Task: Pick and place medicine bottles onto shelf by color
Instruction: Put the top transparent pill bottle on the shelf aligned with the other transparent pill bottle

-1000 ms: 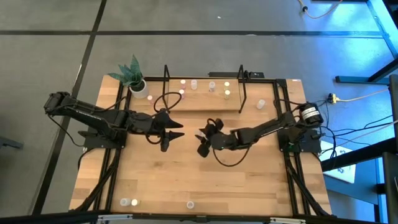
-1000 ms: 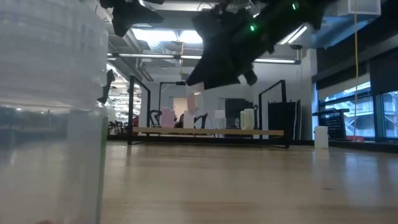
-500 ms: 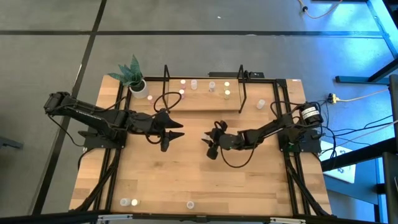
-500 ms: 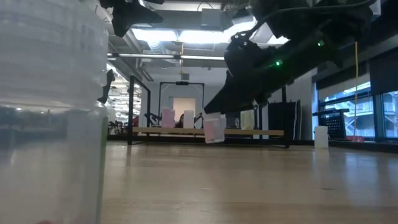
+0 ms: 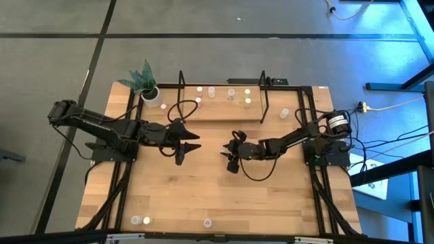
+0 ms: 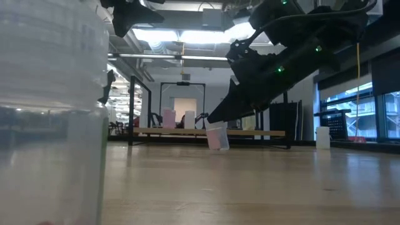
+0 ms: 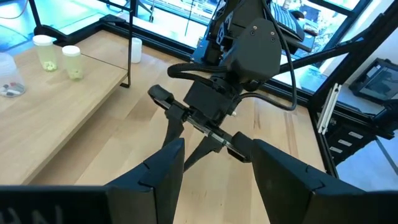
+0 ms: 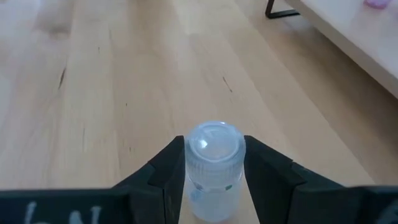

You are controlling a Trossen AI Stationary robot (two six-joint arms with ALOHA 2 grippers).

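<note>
bottle [image 8: 214, 168] sits clamped between right hand [image 8: 211, 167] fingers above table [image 8: 124, 81]

My two arms [image 5: 115, 129] are matte black, jointed, trailing looped black cables; green lights glow on one.

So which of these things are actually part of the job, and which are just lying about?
Part of the job:
- bottle gripped by the right gripper
- bottles on the shelf
- bottles at the table's near edge

Just lying about:
- potted plant
- left gripper, hovering empty
</note>
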